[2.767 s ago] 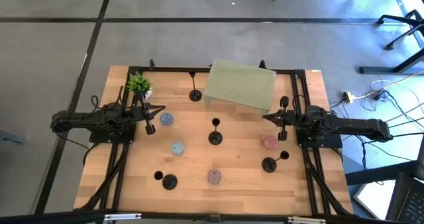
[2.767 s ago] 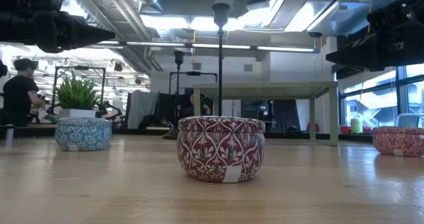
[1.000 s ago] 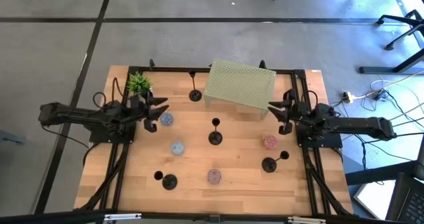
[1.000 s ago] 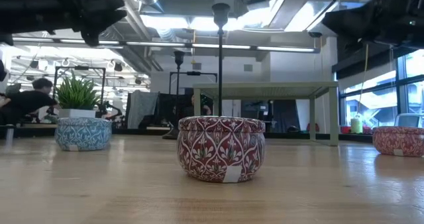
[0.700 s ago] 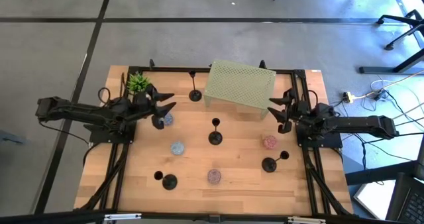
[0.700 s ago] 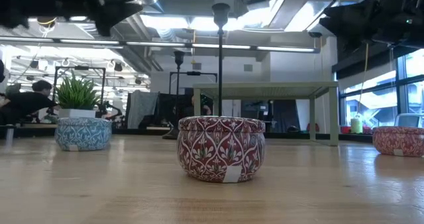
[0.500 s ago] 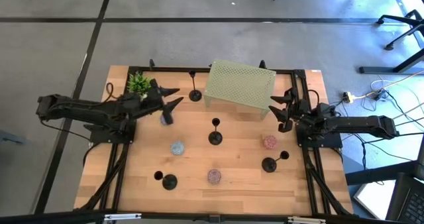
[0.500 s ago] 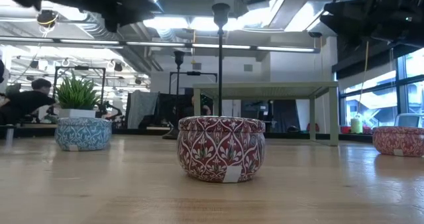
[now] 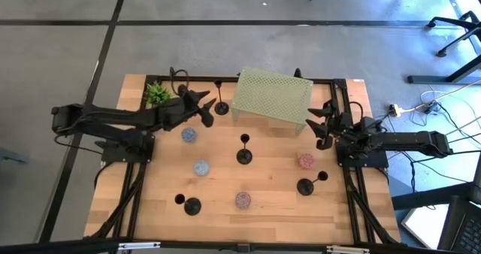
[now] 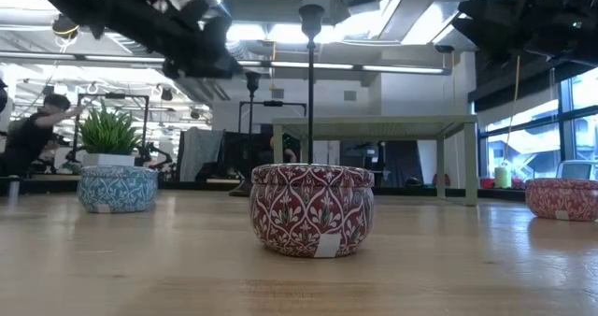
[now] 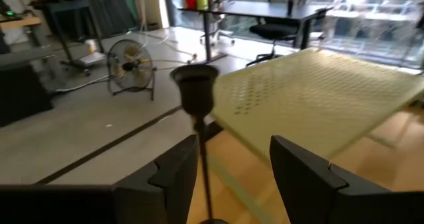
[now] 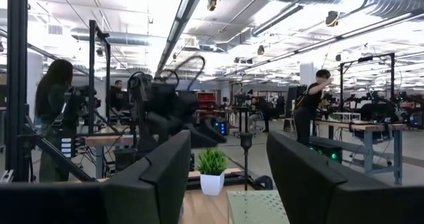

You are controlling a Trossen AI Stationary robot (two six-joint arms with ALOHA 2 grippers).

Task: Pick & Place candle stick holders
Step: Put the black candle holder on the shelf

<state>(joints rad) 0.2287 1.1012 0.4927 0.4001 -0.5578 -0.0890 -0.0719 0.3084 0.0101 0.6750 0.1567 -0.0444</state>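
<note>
Back candle stick holder (image 9: 221, 107) stands upright on the counter (image 9: 218, 186) beside the green perforated shelf (image 9: 272, 95) — left tool (image 9: 201, 104) wide, lined up on its stem for a side grasp. Right tool (image 9: 322, 123) waits, wide, at the counter's right edge.

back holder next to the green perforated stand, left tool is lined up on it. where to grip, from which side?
Grip the thin upright stem of the candle stick holder, below its small cup. It stands upright, so a level approach from the left arm's side looks best, with the open left tool closing its fingers on either side. The perforated stand sits close on the holder's other side, so avoid coming from there.
</note>
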